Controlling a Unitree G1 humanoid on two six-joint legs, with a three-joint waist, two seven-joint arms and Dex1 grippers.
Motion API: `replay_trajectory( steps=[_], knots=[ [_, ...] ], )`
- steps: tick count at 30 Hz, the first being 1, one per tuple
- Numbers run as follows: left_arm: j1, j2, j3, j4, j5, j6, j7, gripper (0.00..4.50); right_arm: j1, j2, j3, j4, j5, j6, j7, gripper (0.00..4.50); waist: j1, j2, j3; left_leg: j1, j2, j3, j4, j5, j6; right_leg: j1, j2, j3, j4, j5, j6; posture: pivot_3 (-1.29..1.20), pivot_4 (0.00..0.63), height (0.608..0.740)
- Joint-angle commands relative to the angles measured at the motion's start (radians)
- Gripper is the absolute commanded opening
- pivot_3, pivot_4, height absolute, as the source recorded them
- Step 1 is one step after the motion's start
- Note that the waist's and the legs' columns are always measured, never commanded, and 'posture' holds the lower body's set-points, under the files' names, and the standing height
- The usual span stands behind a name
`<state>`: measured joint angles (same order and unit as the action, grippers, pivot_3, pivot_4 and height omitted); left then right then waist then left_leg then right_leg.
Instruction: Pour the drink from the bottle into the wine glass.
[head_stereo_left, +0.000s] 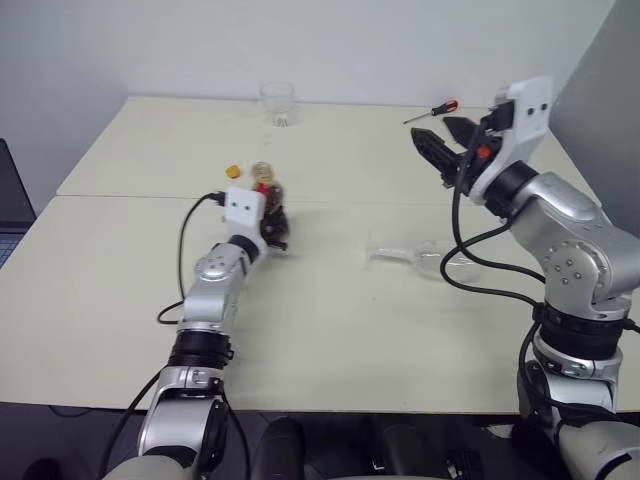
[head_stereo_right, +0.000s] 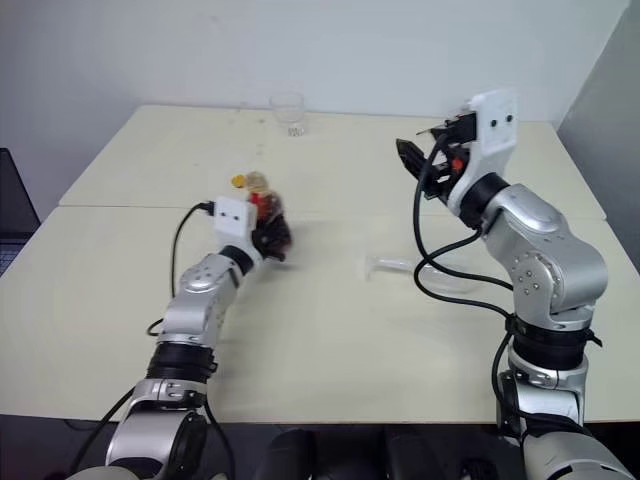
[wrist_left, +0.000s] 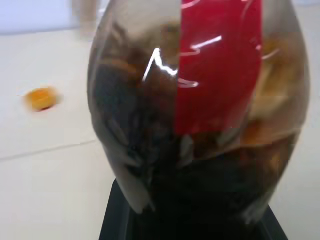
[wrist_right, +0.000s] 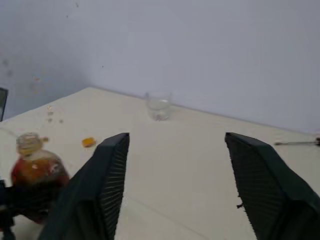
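**Bottle in hand, wine glass down on its side**

Pale cream table (head_stereo_left: 330, 330) against a plain white wall. With the table centre as the dial's hub and twelve at the wall, the bottle (head_stereo_left: 270, 205) sits at about ten o'clock, upright and uncapped, with the left gripper (head_stereo_left: 272, 226) clamped around its lower body. Its yellow cap (head_stereo_left: 233, 172) lies loose on the table just beyond it. The drink (wrist_left: 200, 190) fills only the lower part, so the bottle should be light; thin plastic will give under a hard squeeze, so a low, moderate hold suits it.

The wine glass (head_stereo_left: 425, 257) lies tipped over at about three o'clock, foot toward the centre. It is fragile, smooth and free to roll; the stem looks the safest place to take it. The right gripper (head_stereo_left: 438, 150) hangs above it, fingers spread wide and holding nothing. A clear tumbler (head_stereo_left: 278, 103) stands at twelve, a screwdriver (head_stereo_left: 432, 110) at one.
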<state>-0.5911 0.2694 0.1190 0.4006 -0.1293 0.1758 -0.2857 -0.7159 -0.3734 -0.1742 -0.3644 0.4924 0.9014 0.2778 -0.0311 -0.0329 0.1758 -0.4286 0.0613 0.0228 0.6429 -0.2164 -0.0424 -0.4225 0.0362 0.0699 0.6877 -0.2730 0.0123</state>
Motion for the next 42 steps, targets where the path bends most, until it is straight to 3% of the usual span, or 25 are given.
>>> replay_trajectory(
  steps=[1, 29, 40, 42],
  knots=[
    [-0.040, 0.004, 0.020, 0.004, -0.006, -0.055, 0.014, 0.73, 0.010, -0.015, -0.022, -0.006, -0.004, -0.034, 0.002, 4.48, 0.005, 0.000, 0.000, -0.002, 0.000, -0.001, 0.001, 0.000, 0.000, 0.000, -0.001, 0.000, -0.001, 0.001, -0.001, 0.00, 0.150, 0.740],
    [-0.032, 0.054, 0.071, 0.091, 0.006, -0.137, 0.099, 0.73, 0.035, -0.051, 0.002, -0.006, 0.018, -0.007, 0.025, 4.48, 0.002, 0.000, 0.000, -0.003, -0.001, 0.002, 0.001, 0.000, 0.000, 0.000, -0.002, 0.000, -0.006, 0.004, 0.002, 0.00, 0.150, 0.740],
    [-0.006, 0.053, 0.086, 0.063, 0.010, -0.127, 0.122, 4.40, 0.036, -0.046, 0.022, -0.002, 0.013, -0.009, 0.030, 4.50, 0.001, 0.000, 0.000, -0.003, -0.001, 0.002, 0.002, 0.000, 0.000, 0.000, -0.002, 0.000, -0.005, 0.004, 0.002, 0.00, 0.150, 0.740],
    [-0.002, 0.053, 0.087, 0.057, 0.010, -0.125, 0.124, 4.48, 0.034, -0.047, 0.024, 0.001, 0.013, -0.010, 0.032, 4.50, 0.002, 0.000, 0.000, -0.003, -0.001, 0.002, 0.002, 0.000, 0.000, 0.000, -0.002, 0.000, -0.005, 0.004, 0.002, 0.00, 0.150, 0.740]
  ],
)
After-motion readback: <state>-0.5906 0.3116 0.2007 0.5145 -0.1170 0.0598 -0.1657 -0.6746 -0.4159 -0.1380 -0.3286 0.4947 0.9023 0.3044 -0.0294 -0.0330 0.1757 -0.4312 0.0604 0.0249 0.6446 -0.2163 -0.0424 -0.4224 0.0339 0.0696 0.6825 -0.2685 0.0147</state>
